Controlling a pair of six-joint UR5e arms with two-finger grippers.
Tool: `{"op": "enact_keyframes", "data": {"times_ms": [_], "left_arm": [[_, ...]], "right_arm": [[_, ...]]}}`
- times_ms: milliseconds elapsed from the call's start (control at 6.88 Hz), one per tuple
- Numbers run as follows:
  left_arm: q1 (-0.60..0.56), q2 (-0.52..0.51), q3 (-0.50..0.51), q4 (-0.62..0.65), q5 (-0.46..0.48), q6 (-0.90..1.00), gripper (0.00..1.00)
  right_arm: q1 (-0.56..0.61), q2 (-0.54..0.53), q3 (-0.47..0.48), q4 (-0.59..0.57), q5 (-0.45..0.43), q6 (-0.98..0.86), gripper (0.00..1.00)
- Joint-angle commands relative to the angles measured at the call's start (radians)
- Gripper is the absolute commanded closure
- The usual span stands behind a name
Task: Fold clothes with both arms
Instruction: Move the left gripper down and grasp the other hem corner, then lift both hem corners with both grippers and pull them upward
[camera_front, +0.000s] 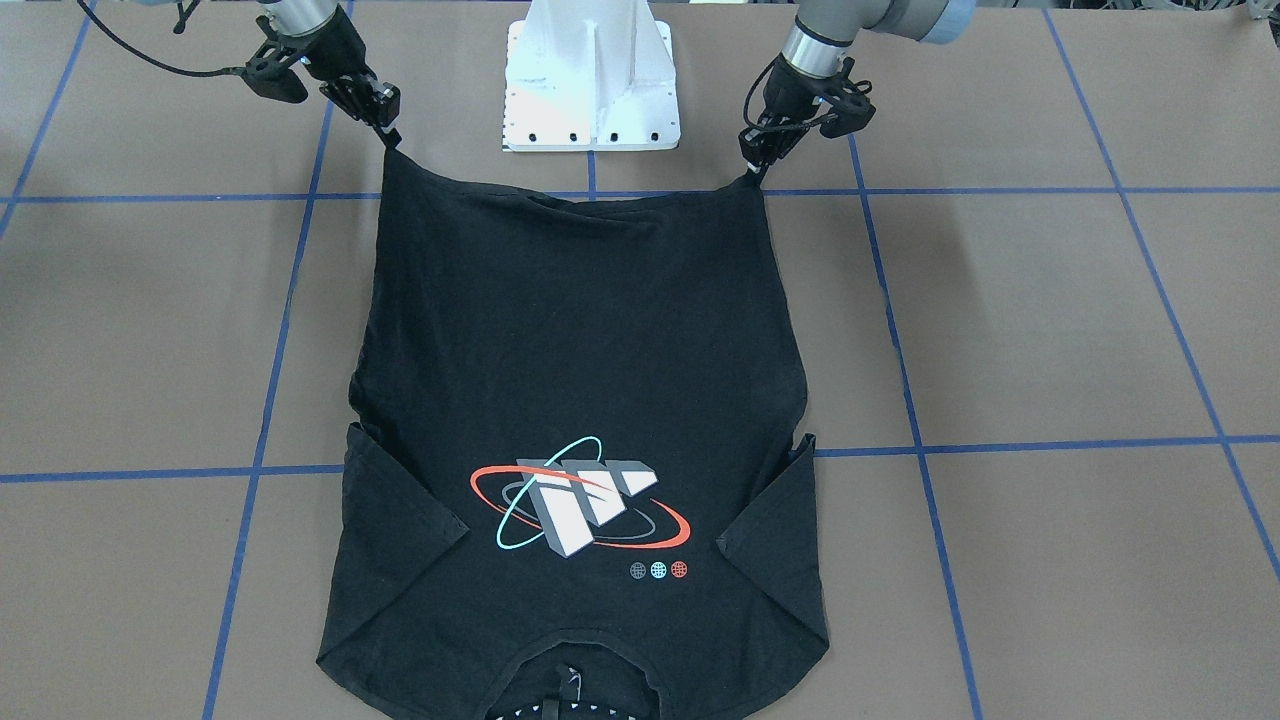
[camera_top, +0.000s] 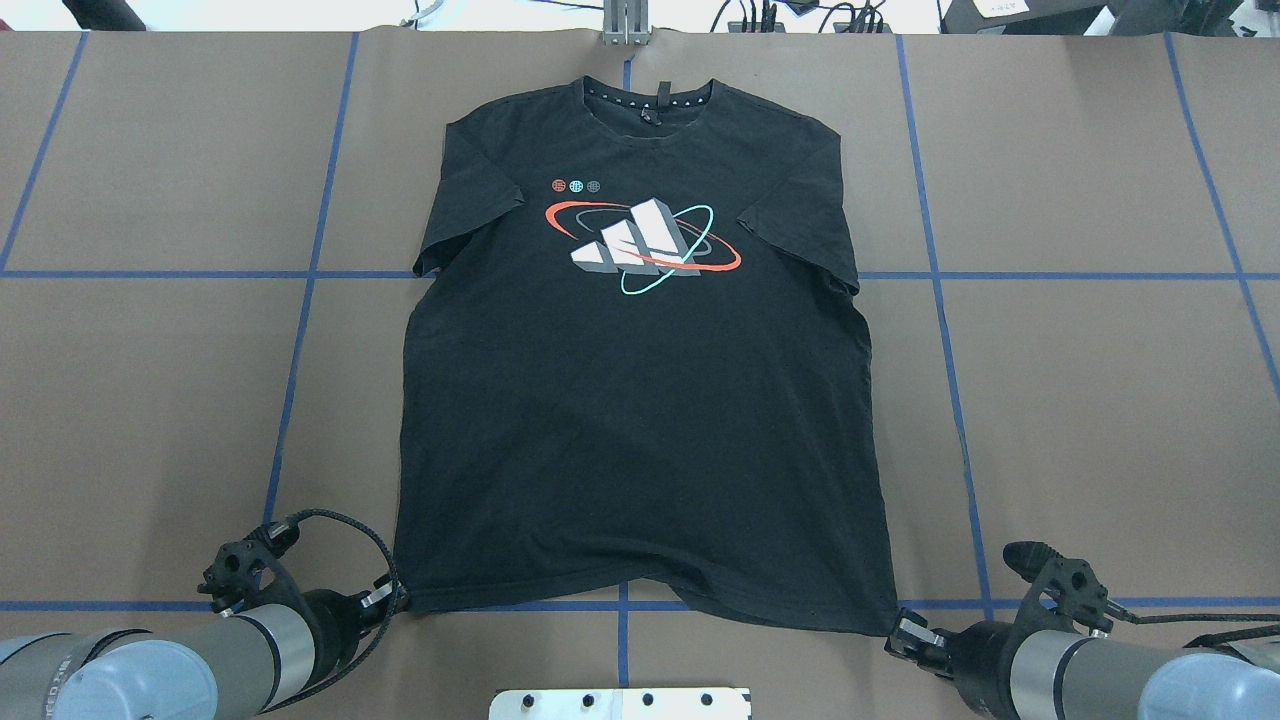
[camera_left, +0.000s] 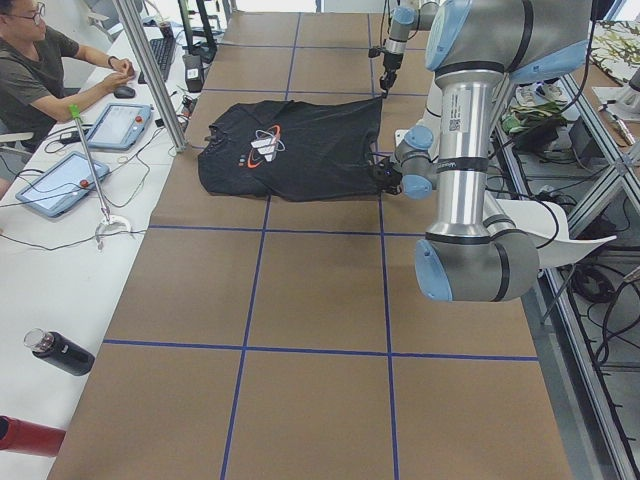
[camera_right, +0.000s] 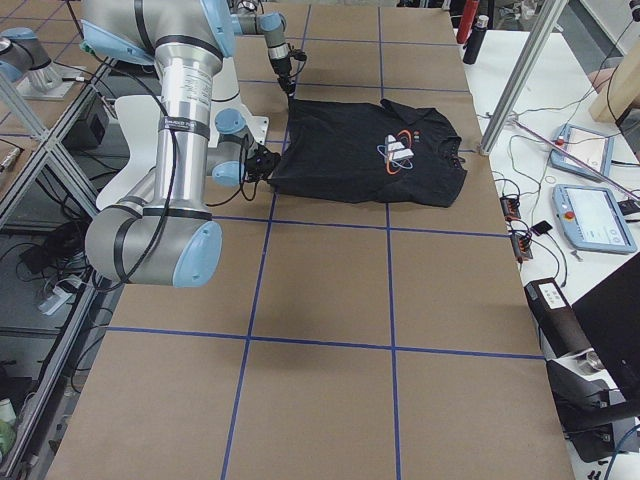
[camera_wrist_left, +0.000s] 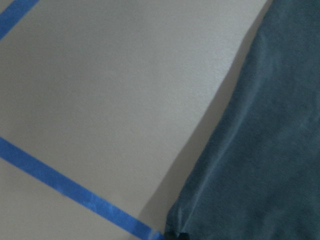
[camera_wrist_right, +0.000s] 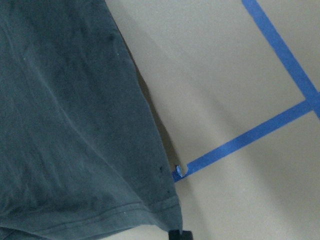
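The black T-shirt (camera_front: 580, 380) lies flat and face up on the brown table, its chest graphic (camera_top: 645, 240) showing and its collar (camera_top: 645, 97) at the far edge from me. My left gripper (camera_top: 395, 596) is shut on the shirt's near hem corner on my left; it also shows in the front-facing view (camera_front: 757, 168). My right gripper (camera_top: 900, 628) is shut on the other hem corner, also seen from the front (camera_front: 390, 135). The left corner is pinched at about table height, the right one slightly above it, and the hem (camera_front: 570, 200) sags slightly between them. The wrist views show shirt cloth (camera_wrist_left: 270, 150) (camera_wrist_right: 75, 125) beside bare table.
The white pedestal base (camera_front: 590, 80) stands between the two arms just behind the hem. Blue tape lines (camera_top: 300, 330) grid the brown table. An operator (camera_left: 30, 70) sits at a side bench with tablets (camera_left: 58, 180). A dark bottle (camera_left: 60, 352) stands on that bench.
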Motion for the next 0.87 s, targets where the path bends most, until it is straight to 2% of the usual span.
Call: {"op": "enact_keyframes", "data": {"times_ms": [0,291,727], "left_arm": [[-0.002,0.003,-0.106,0.078,-0.087,0.001,1.0],[-0.007,0.047,-0.215,0.124,-0.132,0.001,1.0],[-0.023,0.105,-0.292,0.127,-0.156,-0.011,1.0]], "right_arm": [[0.058,-0.01,0.016,0.001,0.081,-0.007,1.0],[0.085,-0.065,0.069,0.003,0.147,-0.01,1.0],[0.153,-0.064,0.092,0.003,0.247,-0.01,1.0]]}}
